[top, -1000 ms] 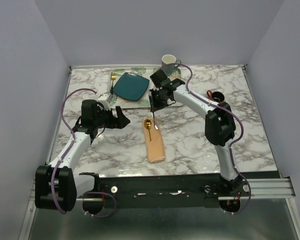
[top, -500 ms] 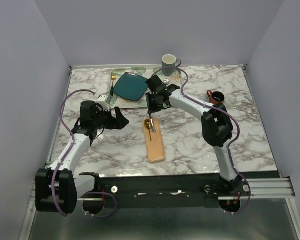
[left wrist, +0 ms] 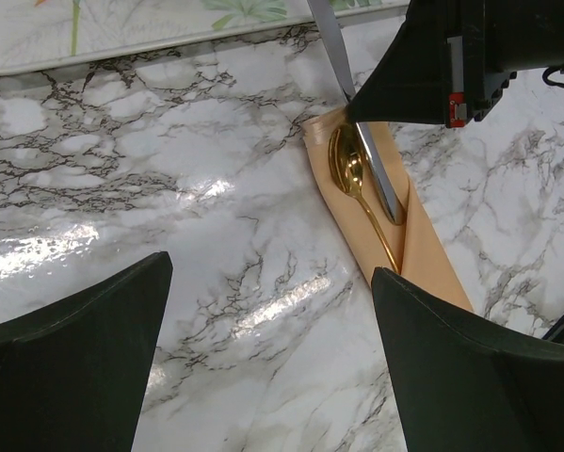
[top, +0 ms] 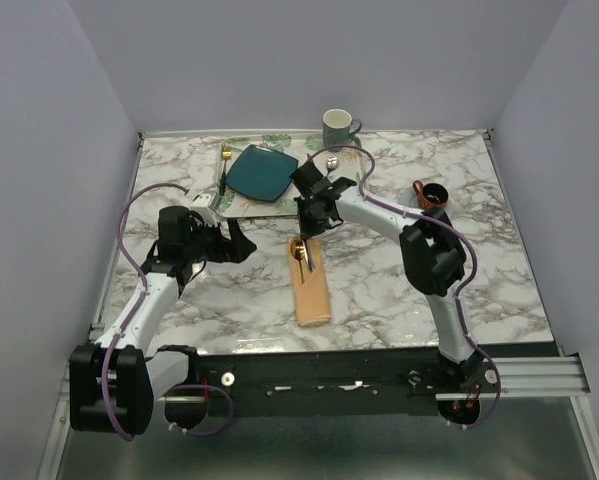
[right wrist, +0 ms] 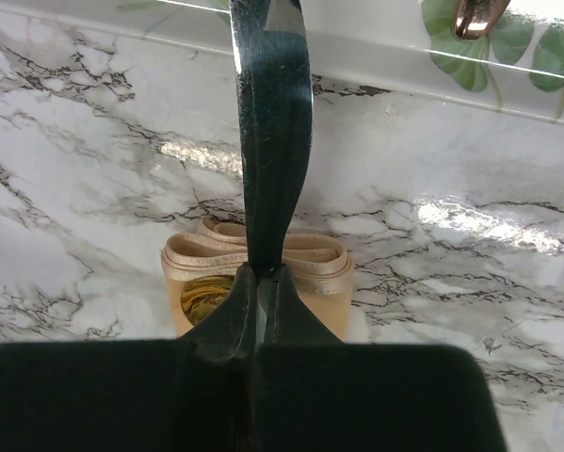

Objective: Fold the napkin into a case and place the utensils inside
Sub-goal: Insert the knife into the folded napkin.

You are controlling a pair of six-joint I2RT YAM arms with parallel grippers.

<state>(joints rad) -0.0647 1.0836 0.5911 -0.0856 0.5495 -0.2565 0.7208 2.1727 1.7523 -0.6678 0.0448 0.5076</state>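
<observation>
Knife (right wrist: 267, 113) at napkin (right wrist: 324, 268) mouth
My right claw (right wrist: 263, 278), clamped on the knife, aims along the napkin's length, frame centre.

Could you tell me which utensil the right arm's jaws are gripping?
The silver-grey knife, clamped by the right gripper; the gold spoon lies loose in the folded napkin, and the fork lies beside the teal plate.

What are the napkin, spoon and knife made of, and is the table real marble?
The napkin looks like soft matte cloth, by its layered folds. The spoon: polished gold-coloured metal, mirror-bright. The knife: glossy silver-grey metal, probably steel. The table: glossy marble pattern with glare; stone or laminate, cannot tell.
</observation>
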